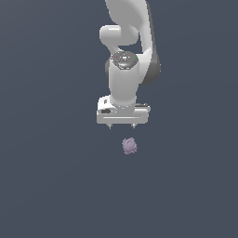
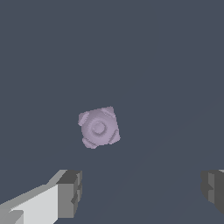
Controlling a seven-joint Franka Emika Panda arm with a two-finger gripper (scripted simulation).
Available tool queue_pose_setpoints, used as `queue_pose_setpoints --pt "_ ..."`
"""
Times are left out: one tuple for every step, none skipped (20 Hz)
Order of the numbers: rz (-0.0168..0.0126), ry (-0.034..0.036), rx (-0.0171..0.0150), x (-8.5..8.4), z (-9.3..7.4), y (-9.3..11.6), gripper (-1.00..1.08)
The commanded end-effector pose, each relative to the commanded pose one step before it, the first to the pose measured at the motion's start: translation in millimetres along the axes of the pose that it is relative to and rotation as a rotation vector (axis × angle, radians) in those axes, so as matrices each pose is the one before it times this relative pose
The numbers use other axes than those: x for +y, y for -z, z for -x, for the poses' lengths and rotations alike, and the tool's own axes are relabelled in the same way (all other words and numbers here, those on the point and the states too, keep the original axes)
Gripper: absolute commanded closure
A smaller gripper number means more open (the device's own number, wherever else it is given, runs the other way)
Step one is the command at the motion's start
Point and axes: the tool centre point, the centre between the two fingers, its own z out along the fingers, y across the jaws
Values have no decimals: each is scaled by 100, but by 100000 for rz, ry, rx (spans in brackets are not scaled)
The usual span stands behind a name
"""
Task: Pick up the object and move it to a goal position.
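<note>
White arm [image 1: 125,56] pointing down over a flat dark grey floor [image 1: 51,176], gripper [image 1: 122,126] with jaws spread wide and holding nothing, small mauve knobbly object [image 1: 129,146] on the floor just below the fingertips [image 2: 70,192], not touching them

Arm [image 1: 128,51] reaches in from the far side, wrist pointing straight down. Gripper [image 1: 122,125] hangs above the floor, jaws spread wide, fingertips [image 2: 70,192] apart, nothing between them.
</note>
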Motion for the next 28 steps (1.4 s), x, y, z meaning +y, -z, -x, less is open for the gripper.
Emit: queue_pose_setpoints --pt "0 0 0 1 0 0 -92" --pt "0 0 0 21 13 13 -92" --pt "-34 30 -148 47 15 -52 -92" --pt "-42 34 -175 85 35 -44 -92" --pt "-63 50 -255 117 47 -70 -92" --pt "-78 62 -308 149 62 -79 -92" --pt "-92 74 -353 166 68 -94 -92" --pt "-76 63 -284 135 56 -76 -92" --pt "-59 52 -215 99 40 -60 -92" --pt "-35 35 -129 65 28 -33 -92" --pt "-17 21 -64 30 12 -19 -92" --pt "0 0 0 -1 -3 -3 -92" --pt "18 -18 64 -34 -13 19 -92" --pt "0 0 0 -24 -11 -8 -92" --pt "13 63 26 0 -8 -11 -92" --pt "14 238 -18 -46 -31 -76 -92" --pt "21 357 -26 -63 -52 -124 -92" --pt "30 506 -30 -100 -74 -169 -92" --pt "36 631 -32 -123 -94 -214 -92" --pt "41 767 -36 -152 -114 -260 -92" --pt "43 898 -40 -180 -134 -306 -92" --pt "42 1025 -44 -206 -152 -351 -92" --pt "38 1152 -50 -232 -169 -396 -92" --pt "30 1285 -57 -259 -186 -446 -92" --pt "19 1409 -61 -284 -203 -494 -92" --pt "5 1540 -63 -313 -220 -543 -92" --pt "-14 1670 -64 -343 -237 -594 -92" --pt "-34 1693 -61 -349 -238 -608 -92"
